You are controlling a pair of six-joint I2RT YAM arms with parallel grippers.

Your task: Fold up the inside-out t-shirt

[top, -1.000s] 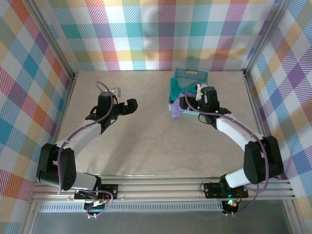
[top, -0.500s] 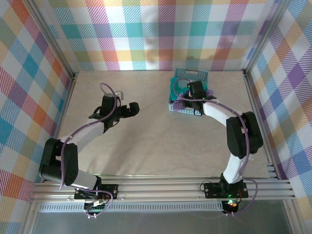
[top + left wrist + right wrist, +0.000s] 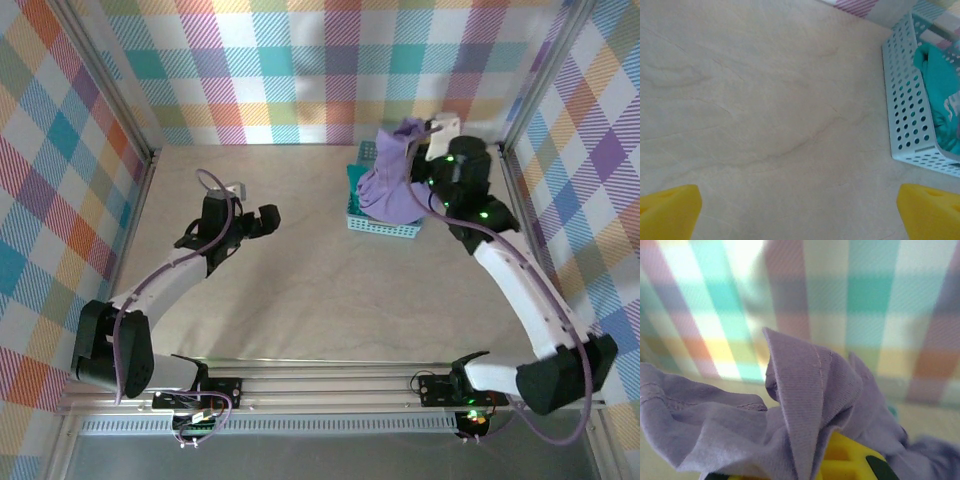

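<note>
The t-shirt (image 3: 390, 190) is lavender, the basket (image 3: 385, 228) teal.

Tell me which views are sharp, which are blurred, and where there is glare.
Top view: sharp, evenly lit, pale glare on the back wall. Left wrist view: table and basket sharp, claw fingers soft at the bottom corners. Right wrist view: shirt seams sharp, wall behind blurred, bright patch at upper left.

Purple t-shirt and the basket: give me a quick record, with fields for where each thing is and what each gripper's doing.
t-shirt: bunched, hanging from the right gripper over the basket, not yet spread out
right gripper: shut on the t-shirt, raised near the back wall
left gripper: open, empty, above bare table
basket: far side of the table, right of centre
teal garment: inside the basket
</note>
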